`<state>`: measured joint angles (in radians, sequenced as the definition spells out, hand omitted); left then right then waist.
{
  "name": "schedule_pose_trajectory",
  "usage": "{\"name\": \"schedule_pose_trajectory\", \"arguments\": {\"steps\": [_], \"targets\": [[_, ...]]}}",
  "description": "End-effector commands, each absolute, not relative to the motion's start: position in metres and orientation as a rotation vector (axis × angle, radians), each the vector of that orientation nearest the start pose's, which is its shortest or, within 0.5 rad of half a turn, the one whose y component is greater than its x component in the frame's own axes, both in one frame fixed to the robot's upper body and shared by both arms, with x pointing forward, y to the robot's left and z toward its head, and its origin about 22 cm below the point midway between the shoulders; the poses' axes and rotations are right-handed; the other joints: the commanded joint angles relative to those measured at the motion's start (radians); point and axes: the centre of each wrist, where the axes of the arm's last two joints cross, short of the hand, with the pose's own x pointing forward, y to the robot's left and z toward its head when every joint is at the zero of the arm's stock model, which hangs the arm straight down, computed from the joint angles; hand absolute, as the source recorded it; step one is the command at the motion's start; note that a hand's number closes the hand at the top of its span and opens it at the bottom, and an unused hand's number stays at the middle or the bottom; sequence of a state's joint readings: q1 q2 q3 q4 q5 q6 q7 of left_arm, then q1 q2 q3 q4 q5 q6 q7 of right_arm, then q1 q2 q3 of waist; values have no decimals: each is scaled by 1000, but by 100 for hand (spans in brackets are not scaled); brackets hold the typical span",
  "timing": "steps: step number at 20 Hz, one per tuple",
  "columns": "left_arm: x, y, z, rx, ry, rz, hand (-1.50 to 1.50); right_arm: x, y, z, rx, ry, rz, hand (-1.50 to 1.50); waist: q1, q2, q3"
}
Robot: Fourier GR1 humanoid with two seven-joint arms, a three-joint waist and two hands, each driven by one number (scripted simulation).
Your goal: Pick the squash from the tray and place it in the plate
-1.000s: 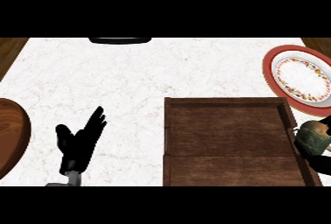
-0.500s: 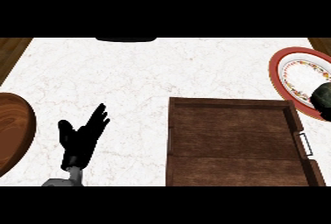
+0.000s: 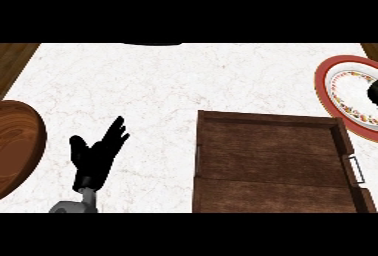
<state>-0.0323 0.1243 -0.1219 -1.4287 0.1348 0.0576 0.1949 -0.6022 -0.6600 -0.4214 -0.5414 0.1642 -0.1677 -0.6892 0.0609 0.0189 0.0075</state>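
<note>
My right hand (image 3: 371,94) had gone from the tray's (image 3: 273,160) right side to over the plate (image 3: 322,85).
Only a black sliver of it showed at the view's right edge, above the red-rimmed, flower-patterned plate. I could not tell whether it was closed on anything, nor see the squash or how it looked. My left hand (image 3: 94,156) rested at the lower left over the white marbled surface (image 3: 148,90), fingers straight and spread.
</note>
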Motion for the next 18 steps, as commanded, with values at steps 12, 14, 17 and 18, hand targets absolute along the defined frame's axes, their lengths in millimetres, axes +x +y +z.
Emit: {"name": "schedule_pose_trajectory", "arguments": {"steps": [12,14,17,18], "targets": [[251,221,-21,-65,-1231,-82,0,339,-483,56,-748,-1583,403,-150,43,23,4],[249,224,-23,-69,-1232,-85,0,345,-483,67,-689,-1649,352,-150,39,22,3],[245,216,-27,-55,-1227,-91,0,346,-478,59,-623,-1767,217,-150,31,21,5],[254,219,-18,-64,-1238,-71,0,348,-478,62,-617,-1785,148,-150,32,24,6]]}}
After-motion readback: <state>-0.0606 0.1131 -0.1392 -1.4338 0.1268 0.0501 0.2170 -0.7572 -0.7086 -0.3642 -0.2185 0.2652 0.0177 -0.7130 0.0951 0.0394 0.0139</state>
